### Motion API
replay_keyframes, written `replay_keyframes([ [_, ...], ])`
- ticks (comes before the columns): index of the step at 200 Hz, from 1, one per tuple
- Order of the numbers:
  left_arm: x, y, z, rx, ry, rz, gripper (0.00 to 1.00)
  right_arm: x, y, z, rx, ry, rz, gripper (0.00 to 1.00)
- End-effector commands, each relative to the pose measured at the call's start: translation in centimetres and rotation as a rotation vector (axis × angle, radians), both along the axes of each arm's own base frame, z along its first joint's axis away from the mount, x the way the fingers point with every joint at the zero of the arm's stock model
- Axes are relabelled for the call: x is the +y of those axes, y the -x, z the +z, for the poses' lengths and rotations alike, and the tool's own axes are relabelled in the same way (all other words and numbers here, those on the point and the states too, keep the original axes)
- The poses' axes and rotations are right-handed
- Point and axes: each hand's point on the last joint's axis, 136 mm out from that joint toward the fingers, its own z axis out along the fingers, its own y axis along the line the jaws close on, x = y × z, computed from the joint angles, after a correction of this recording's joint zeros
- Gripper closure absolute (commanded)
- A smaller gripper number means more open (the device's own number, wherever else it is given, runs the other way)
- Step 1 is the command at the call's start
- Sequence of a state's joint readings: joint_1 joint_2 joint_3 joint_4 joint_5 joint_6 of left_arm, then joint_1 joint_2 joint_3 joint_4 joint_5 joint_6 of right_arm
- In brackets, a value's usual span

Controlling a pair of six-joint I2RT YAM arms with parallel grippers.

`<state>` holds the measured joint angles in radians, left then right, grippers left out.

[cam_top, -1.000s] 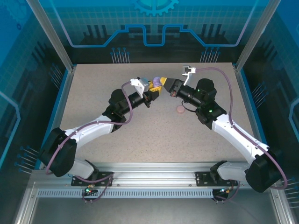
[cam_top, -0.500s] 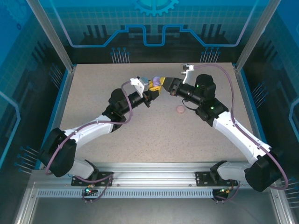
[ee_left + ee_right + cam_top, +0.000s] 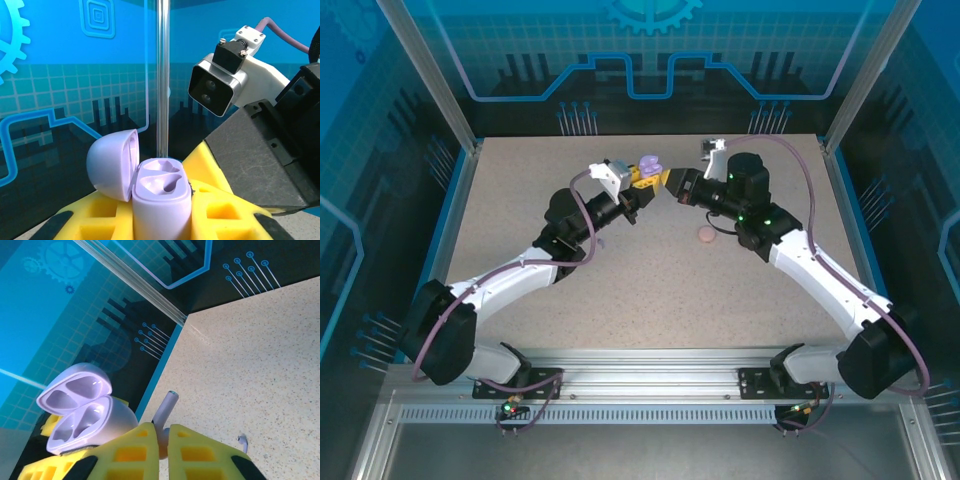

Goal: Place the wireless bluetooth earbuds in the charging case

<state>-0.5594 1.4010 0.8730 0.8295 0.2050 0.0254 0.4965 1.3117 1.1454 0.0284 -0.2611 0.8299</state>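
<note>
Earbud (image 3: 166, 412) in claw (image 3: 163, 434), lilac case (image 3: 706, 235) nearby

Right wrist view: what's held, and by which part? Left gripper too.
Right gripper pinches a lilac earbud by its head end, stem poking out. Left gripper clamps the open lilac charging case by its lower body, lid free.

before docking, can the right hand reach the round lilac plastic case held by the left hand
Likely yes: right hand beside the round lilac plastic case, lid open, sockets empty, nothing between.
</note>
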Motion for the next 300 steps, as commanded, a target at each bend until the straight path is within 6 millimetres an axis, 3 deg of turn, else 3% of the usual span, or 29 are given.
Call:
replay_keyframes([
  [1,0.9,0.2,2.4,-0.037,0.046,0.031,1.00,-0.5,-0.4,0.3,-0.002,0.011,-0.023,0.94],
  [34,1.9,-0.1,1.4,-0.025,0.021,0.096,1.00,-2.0,-0.1,-2.4,0.046,0.040,-0.052,0.96],
  [55,2.5,-0.1,0.8,-0.017,0.006,0.122,1.00,-3.3,0.2,-5.4,0.121,0.114,-0.077,0.98],
  [83,3.1,0.1,-0.4,0.015,-0.005,0.146,1.00,-4.5,0.9,-12.5,0.322,0.278,-0.101,0.99],
  [115,3.7,0.3,-1.4,0.052,-0.008,0.166,1.00,-3.8,2.4,-21.2,0.601,0.308,-0.143,1.00],
  [142,4.4,0.4,-1.4,0.071,0.003,0.189,1.00,-2.8,4.3,-26.4,0.845,0.266,-0.257,1.00],
  [168,4.6,0.7,-1.4,0.097,0.020,0.186,1.00,-1.7,6.2,-29.8,1.012,0.257,-0.366,1.00],
  [231,5.2,1.5,-2.2,0.121,0.034,0.193,1.00,-0.5,7.0,-32.1,1.155,0.243,-0.478,0.83],
  [247,5.4,1.5,-2.4,0.124,0.033,0.198,1.00,-0.4,6.9,-32.2,1.163,0.258,-0.481,0.74],
  [269,5.5,1.6,-2.3,0.120,0.033,0.199,1.00,-0.1,6.3,-31.5,1.137,0.269,-0.452,0.61],
  [300,5.6,1.7,-1.9,0.109,0.031,0.202,1.00,1.0,5.0,-28.2,1.006,0.306,-0.324,0.51],
])
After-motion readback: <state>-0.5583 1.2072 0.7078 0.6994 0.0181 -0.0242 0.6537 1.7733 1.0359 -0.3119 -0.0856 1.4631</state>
